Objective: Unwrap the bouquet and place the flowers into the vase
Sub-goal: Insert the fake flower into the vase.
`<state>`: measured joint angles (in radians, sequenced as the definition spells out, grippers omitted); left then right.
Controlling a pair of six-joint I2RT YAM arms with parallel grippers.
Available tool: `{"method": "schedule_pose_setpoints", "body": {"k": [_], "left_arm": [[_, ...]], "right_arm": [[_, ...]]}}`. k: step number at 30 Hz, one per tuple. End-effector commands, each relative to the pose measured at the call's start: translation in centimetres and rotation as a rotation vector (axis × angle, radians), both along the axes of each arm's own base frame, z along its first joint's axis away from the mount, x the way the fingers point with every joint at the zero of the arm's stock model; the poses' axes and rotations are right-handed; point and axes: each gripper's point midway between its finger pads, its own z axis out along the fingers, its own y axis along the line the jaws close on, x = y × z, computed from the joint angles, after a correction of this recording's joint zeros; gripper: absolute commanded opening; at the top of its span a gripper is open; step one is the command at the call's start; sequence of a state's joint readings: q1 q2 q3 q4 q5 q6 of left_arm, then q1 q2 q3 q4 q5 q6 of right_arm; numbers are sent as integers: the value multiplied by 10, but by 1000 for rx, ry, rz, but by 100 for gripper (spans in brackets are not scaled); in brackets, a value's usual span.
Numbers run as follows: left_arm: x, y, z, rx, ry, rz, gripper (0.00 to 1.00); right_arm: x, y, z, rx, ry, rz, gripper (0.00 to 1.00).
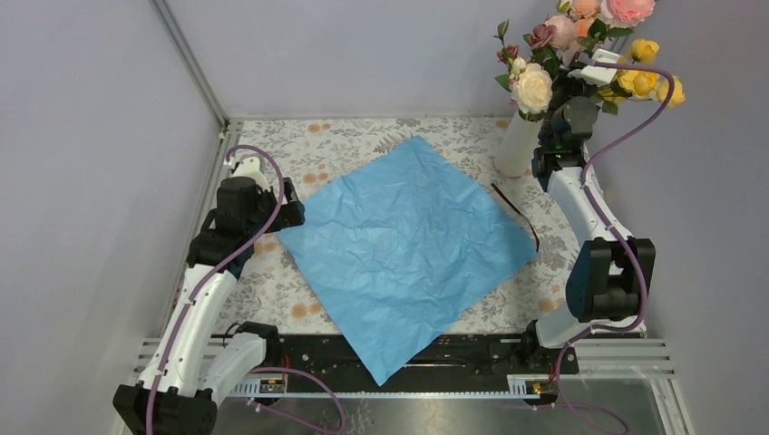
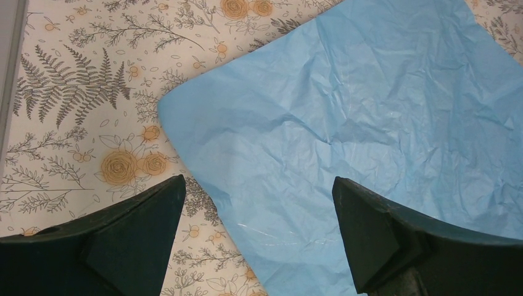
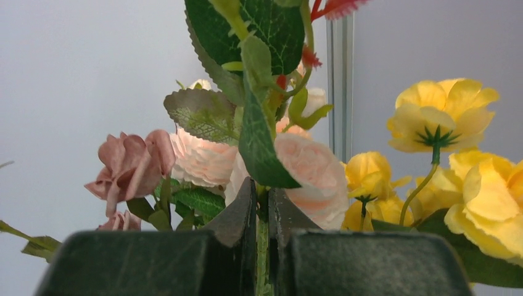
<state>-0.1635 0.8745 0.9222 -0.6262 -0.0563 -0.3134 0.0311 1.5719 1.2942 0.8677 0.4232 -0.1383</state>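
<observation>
Plain pale grey walls (image 1: 363, 54) close in the back and both sides, meeting at a metal corner post (image 1: 190, 63). A tablecloth (image 1: 345, 145) printed with ferns and orange roses covers the table. Metal rails (image 1: 626, 358) edge its near side. The light is soft and even.

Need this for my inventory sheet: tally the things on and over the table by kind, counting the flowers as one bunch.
Blue paper sheet: 1
Dark ribbon: 1
Vase: 1
Flower bunch: 1
Robot arms: 2, the left arm and the right arm
Total: 6
</observation>
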Motion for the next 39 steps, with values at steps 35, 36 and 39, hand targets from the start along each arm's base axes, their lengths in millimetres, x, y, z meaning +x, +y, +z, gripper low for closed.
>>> {"method": "schedule_pose_setpoints", "body": {"k": [35,36,39], "left_arm": [[10,-2,10,-21,-54,-17,99],[9,-3,10,-22,-54,-18,99],[9,-3,10,-24,-56,-18,99]], "right_arm": [[-31,21,-27,-86,-38,122,4],[-34,20,-24,-95,-46,116,4],[-39,15,-17,-141,-46,70,4]]}}
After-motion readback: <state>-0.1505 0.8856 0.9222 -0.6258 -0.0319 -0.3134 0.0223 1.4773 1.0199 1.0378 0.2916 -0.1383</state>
